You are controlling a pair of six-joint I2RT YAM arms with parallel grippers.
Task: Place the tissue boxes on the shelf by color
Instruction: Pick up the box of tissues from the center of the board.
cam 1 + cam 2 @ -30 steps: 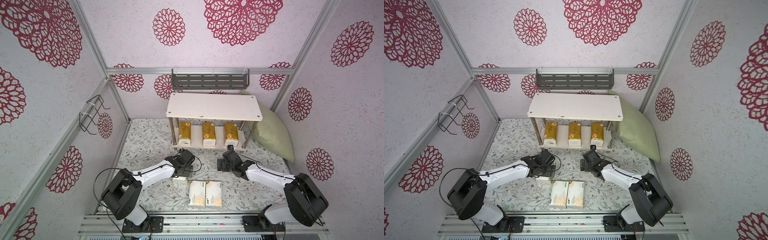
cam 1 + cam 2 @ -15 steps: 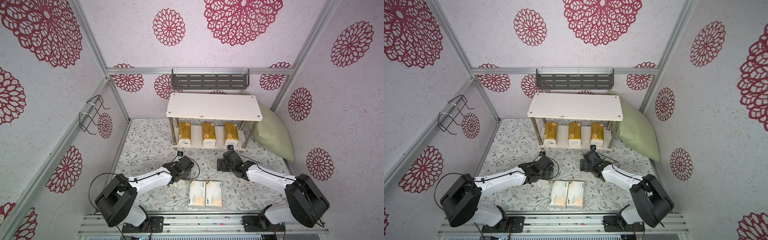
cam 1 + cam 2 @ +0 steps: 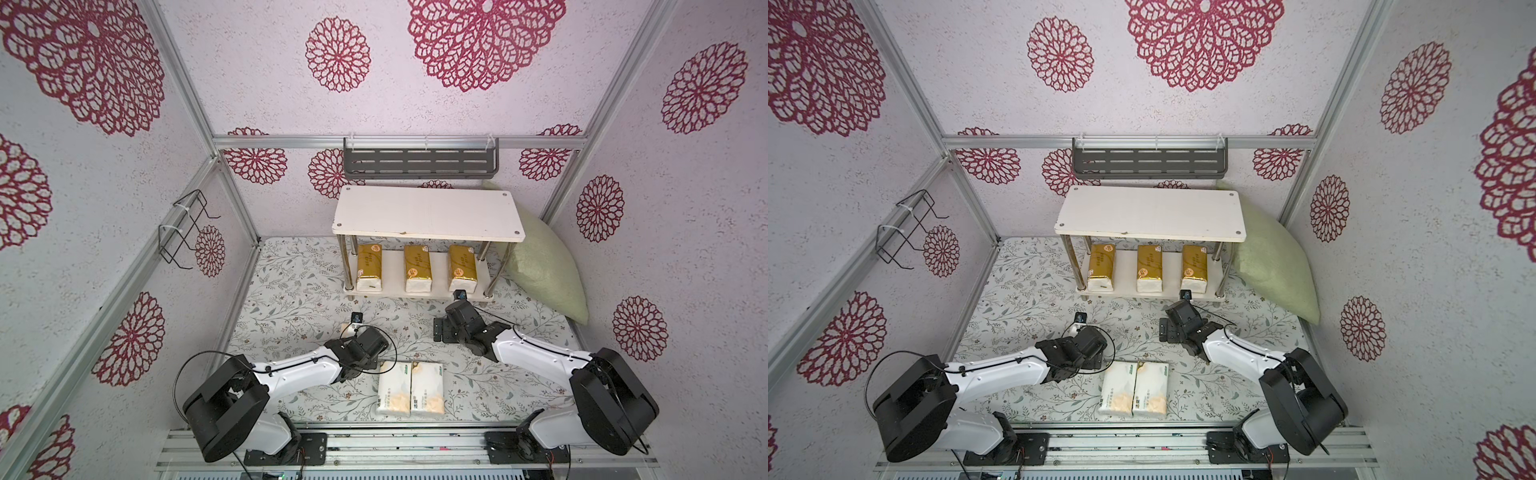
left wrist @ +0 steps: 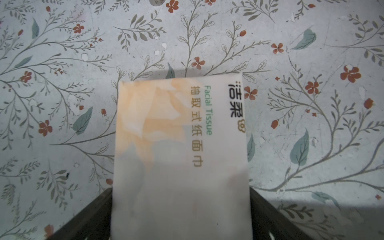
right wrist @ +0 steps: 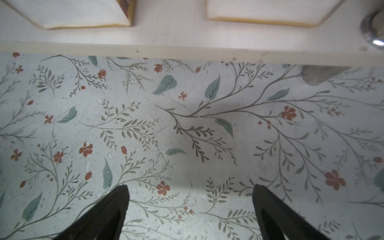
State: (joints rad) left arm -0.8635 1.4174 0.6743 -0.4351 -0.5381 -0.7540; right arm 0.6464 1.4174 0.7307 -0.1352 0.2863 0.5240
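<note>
Three gold tissue packs [image 3: 418, 266], shiny with white ends, lie side by side and apart on the lower board of the shelf [image 3: 428, 212], their short ends facing near. Two white tissue packs [image 3: 393, 388], blotched pale orange with green lettering, lie touching each other on the floral table [image 3: 291, 291] at its near edge, between the two arms. A third white pack [image 4: 180, 135], printed "Facial Tissue" in green, lies between the open fingers [image 4: 93, 214] of the left gripper [image 4: 180, 191]. It seems to lie on the table left of centre, though the wrist hides most of it in both top views. The right gripper [image 5: 190, 187] hovers over the table just before the shelf's near edge, fingers spread wide with nothing between them. Compared with a second ago, the left wrist has drawn back from the shelf toward the near side. The right arm and the six packs lie as before.
</note>
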